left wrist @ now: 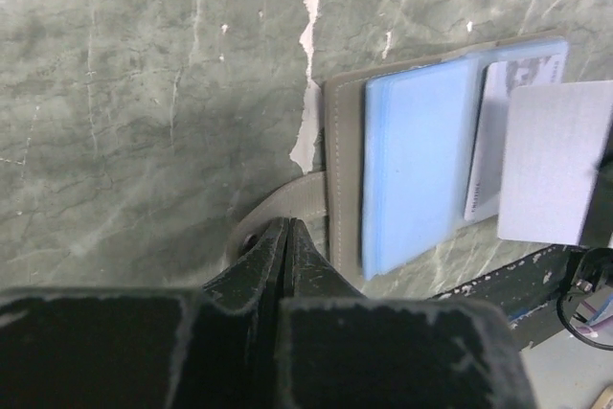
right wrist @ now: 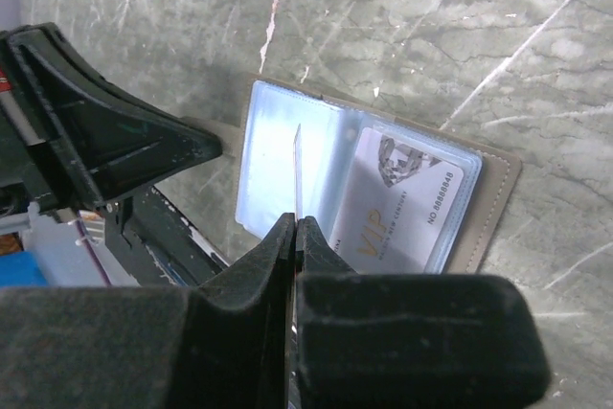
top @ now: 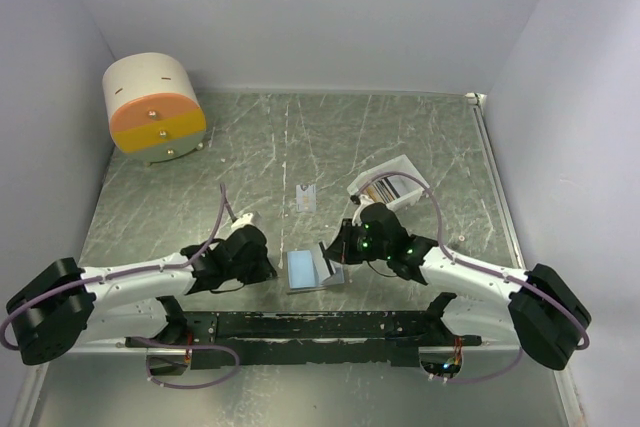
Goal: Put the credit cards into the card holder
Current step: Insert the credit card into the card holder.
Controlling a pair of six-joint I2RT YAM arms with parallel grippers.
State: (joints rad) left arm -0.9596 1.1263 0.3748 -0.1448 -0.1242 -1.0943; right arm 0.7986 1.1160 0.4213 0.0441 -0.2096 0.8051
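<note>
Card holder (top: 308, 269) lies open on the table (top: 420, 137), near its front edge, between the arms. Left gripper (left wrist: 287, 237) is pressed together on its snap tab (left wrist: 287, 200). Right gripper (right wrist: 294, 229) pinches a credit card (left wrist: 556, 160) (edge-on in its own wrist view) over the blue pockets. A VIP card (right wrist: 402, 203) sits pocketed.
</note>
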